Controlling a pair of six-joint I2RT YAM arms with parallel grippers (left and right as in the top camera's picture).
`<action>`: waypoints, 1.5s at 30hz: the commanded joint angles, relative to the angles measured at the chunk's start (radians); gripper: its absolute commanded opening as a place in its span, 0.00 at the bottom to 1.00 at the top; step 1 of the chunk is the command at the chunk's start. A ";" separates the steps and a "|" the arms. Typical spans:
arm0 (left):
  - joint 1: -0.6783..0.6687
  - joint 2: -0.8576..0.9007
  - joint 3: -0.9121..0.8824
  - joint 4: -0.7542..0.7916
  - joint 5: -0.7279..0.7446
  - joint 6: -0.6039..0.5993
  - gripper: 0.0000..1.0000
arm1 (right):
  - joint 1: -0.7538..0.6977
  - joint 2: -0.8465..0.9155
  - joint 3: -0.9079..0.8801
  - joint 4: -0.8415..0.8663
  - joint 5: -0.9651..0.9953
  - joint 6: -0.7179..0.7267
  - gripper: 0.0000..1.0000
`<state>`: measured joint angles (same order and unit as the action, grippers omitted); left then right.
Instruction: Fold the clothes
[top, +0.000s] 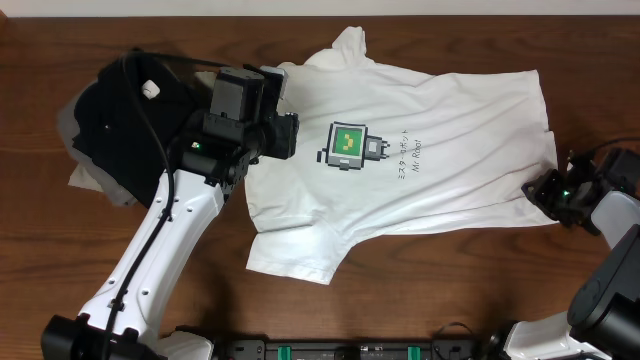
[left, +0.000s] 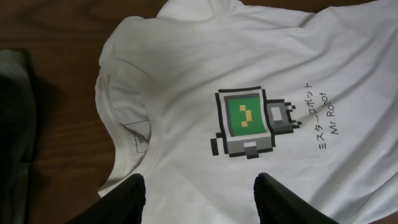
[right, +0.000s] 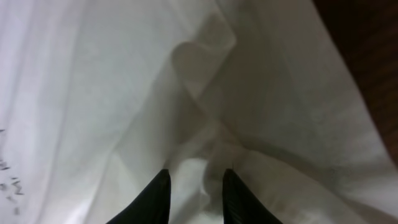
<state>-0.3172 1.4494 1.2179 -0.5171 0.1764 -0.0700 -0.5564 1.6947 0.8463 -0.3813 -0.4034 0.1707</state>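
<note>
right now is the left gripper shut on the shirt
No, the left gripper stands partly open above the T-shirt, fingers spread apart over flat cloth.

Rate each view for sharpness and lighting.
Overhead: even light, sharp, the T-shirt print readable, though the black garment is nearly featureless. Left wrist: crisp on the print, the left gripper dark and blurred at the bottom edge. Right wrist: dim and soft, folds hazy, the right gripper out of focus.
</note>
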 joint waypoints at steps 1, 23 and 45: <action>0.000 -0.008 -0.002 0.007 -0.008 0.021 0.58 | 0.010 0.000 -0.013 0.007 0.033 -0.011 0.24; 0.000 -0.008 -0.002 0.009 -0.008 0.021 0.58 | -0.003 -0.164 -0.016 -0.213 0.050 0.166 0.25; 0.000 -0.008 -0.002 0.013 -0.008 0.021 0.58 | 0.003 -0.093 -0.017 0.022 0.053 0.042 0.44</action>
<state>-0.3172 1.4494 1.2179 -0.5114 0.1764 -0.0700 -0.5568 1.5818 0.8307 -0.3752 -0.3016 0.2832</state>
